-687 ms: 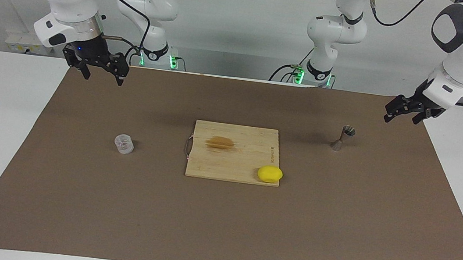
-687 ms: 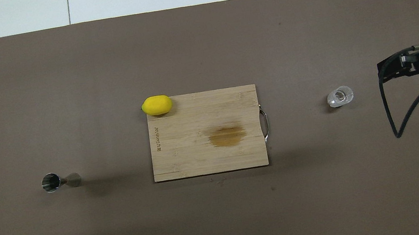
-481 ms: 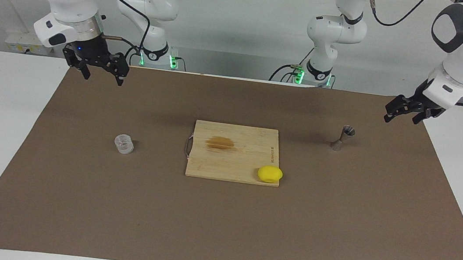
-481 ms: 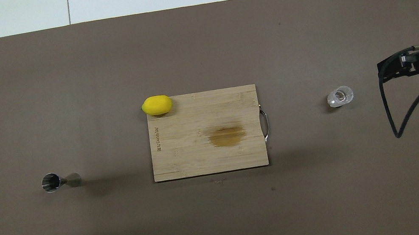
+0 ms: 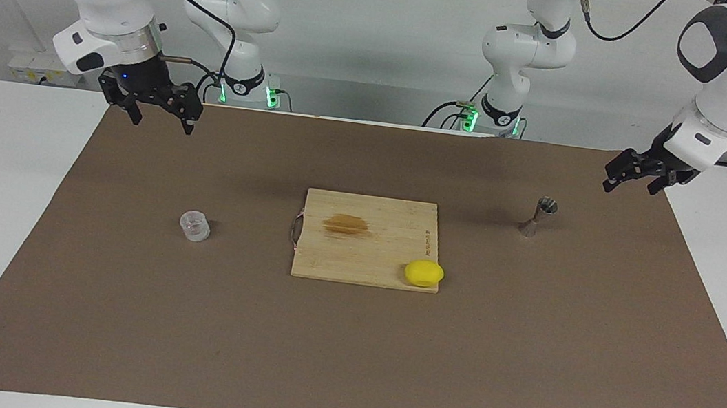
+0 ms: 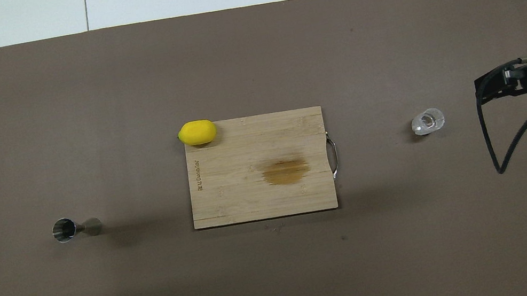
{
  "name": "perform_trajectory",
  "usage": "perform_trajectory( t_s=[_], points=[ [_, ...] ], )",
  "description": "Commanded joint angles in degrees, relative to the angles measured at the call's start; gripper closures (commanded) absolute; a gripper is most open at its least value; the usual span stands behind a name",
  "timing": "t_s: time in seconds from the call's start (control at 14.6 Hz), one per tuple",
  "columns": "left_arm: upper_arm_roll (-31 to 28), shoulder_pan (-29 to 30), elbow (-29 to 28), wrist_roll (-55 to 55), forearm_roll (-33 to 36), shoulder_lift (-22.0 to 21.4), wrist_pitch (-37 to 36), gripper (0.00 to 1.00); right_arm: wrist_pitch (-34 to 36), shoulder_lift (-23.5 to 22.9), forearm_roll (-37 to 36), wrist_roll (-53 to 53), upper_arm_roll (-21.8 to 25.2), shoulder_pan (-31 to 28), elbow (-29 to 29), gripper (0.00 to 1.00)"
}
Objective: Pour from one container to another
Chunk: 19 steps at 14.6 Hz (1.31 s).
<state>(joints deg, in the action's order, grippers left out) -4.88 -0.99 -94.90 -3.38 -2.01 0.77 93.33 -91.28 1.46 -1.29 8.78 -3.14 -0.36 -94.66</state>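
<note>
The glass cup (image 5: 195, 226) stands upright on the brown mat (image 5: 345, 354) toward the right arm's end of the table, well apart from the wooden cutting board (image 5: 366, 239) at the middle. The jigger (image 5: 539, 216) stands upright on the mat toward the left arm's end, also clear of the board and a little nearer to the robots than the cup.

A lemon (image 5: 424, 273) rests at the board's corner that is farther from the robots, on the jigger's side; a darker stain (image 5: 346, 224) marks the board's surface.

The facing view shows both grippers whole: the right gripper (image 5: 160, 111) hangs in the air over the mat's edge with its 2 fingers spread apart and nothing between them, and the left gripper (image 5: 637, 176) hangs over the mat near the jigger, likewise apart and empty.

The overhead view catches only part of each gripper at its side edges, but it looks straight down into the open mouth of the jigger (image 6: 65, 229) and of the cup (image 6: 428, 120), and shows the board's metal handle (image 6: 334, 157) on the cup's side.
</note>
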Motion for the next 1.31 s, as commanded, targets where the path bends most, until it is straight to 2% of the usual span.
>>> perform_trajectory(
  t_s=[0.0, 0.21, 0.41, 0.76, 1.24],
  points=[
    [-0.1, -0.2, -1.6, 0.7, 1.1, -1.0, 2.6, 0.0, -1.4, 0.7, 0.9, -0.2, -0.1, -0.4, -1.3, 0.0],
    [-0.1, -0.2, -3.2, 0.7, 1.1, -1.3, 6.0, 0.0, -1.4, 0.7, 0.9, -0.2, -0.1, -0.4, -1.3, 0.0],
    [-0.1, -0.6, -9.8, 1.5, 1.1, -3.3, 14.3, 0.0, -1.2, 0.7, 0.9, -0.2, -0.1, -0.4, -1.3, 0.0],
    [0.0, -0.3, -12.3, 3.5, 1.1, -3.4, 20.8, 0.0, -1.1, 0.7, 1.1, -0.3, -0.1, -0.4, -1.2, 0.0],
    [-0.1, -0.2, -12.1, 3.3, 1.1, -3.3, 21.4, 0.0, -1.0, 0.7, 1.1, -0.3, -0.1, -0.8, -1.2, 0.0]
  ],
)
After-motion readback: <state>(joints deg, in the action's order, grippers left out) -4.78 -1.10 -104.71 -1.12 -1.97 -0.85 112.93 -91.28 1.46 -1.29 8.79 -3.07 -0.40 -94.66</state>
